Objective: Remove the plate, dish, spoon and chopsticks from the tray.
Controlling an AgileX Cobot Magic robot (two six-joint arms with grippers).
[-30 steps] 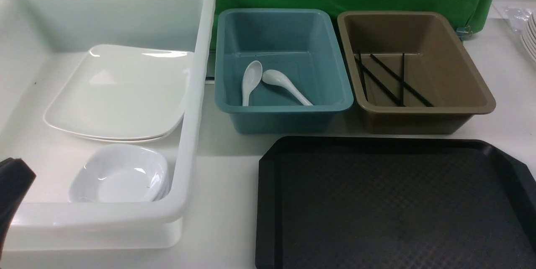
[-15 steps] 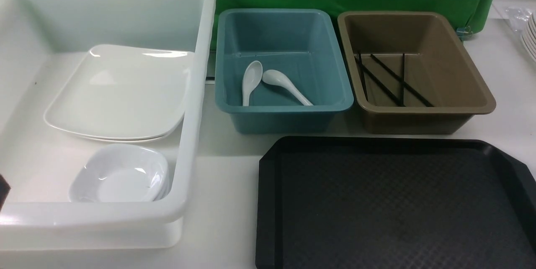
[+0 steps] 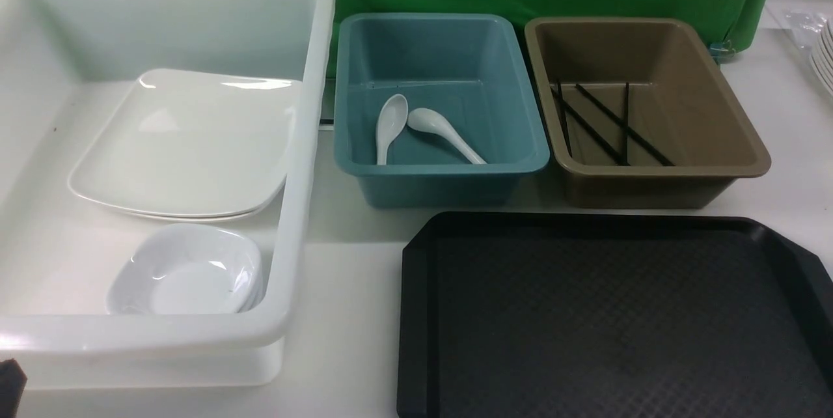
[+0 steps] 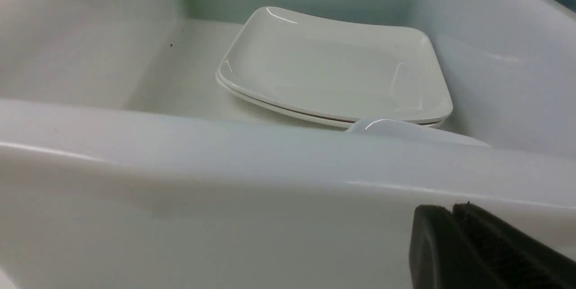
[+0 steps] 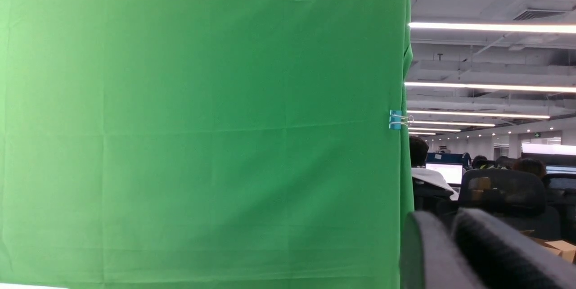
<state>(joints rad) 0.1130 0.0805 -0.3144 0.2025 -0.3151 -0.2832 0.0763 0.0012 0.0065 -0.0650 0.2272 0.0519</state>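
Since the earlier front frames, the left gripper [image 3: 10,382] has dropped from the left edge to a dark sliver in the bottom-left corner; everything else lies as it did.

Front view: the black tray [image 3: 416,314] fills the lower right on the desk [image 3: 345,314]. At left the white tub [image 3: 296,144] holds the plate [image 3: 189,144], stacked on a second like it, and a small dish [image 3: 189,271] toward the lower edge. In the upper middle the blue tub [image 3: 442,34] holds the spoon [image 3: 389,125] and another spoon touching it. At upper right the brown tub [image 3: 651,40] holds the chopsticks [image 3: 618,125], crossed with another pair.

Left wrist view: the left gripper [image 4: 452,217], at lower right, is pressed together with nothing in it, outside the tub's near wall [image 4: 225,190]; the plate [image 4: 333,68] shows beyond.

Right wrist view: the right gripper [image 5: 452,230] is at lower right before a green cloth [image 5: 202,122]; it holds nothing, and how far it is parted cannot be told.
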